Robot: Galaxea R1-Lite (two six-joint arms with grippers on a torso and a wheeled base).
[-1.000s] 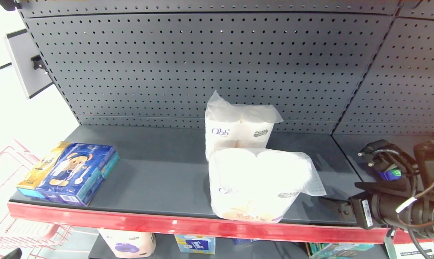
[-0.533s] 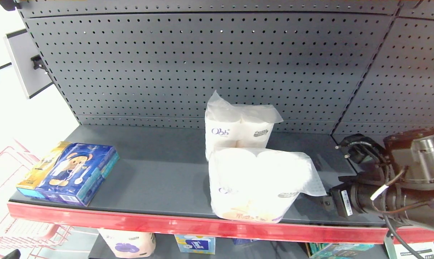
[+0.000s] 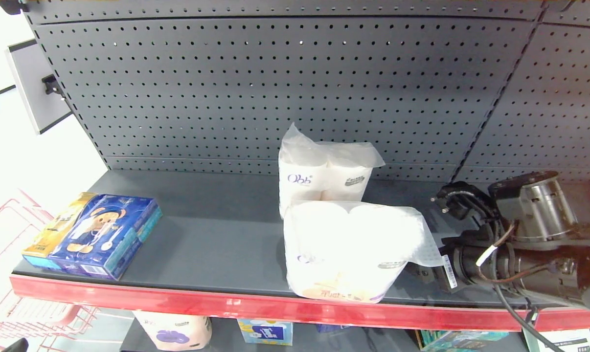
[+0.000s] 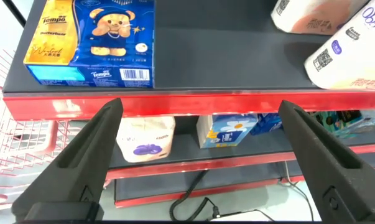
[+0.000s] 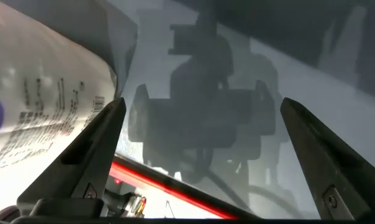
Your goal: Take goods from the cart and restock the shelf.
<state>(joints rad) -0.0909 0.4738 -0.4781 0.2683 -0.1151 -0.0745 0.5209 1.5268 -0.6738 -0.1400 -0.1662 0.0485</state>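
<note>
Right wrist view: the right gripper is seen with its two black, wedge-shaped fingers spread wide and nothing held between them. Crinkled, translucent film with small print, the wrap of the front pack of toilet rolls, is found just beside one finger; whether it is touched cannot be told.

In the head view the right gripper is held low over the matt grey metal shelf. The front pack of toilet rolls, soft, white and rounded, is set at its nine o'clock, and a loose flap of the film hangs in front of the fingertips. A rear pack of the same kind is stood at the front pack's twelve o'clock, near the perforated back panel.

The left gripper is likewise spread open and empty, held in front of the glossy red edge strip. A flat blue tissue box with a bear picture is laid far off at the packs' nine o'clock, at the shelf's front corner. A red wire cart is seen at that box's seven o'clock, lower down.
</note>
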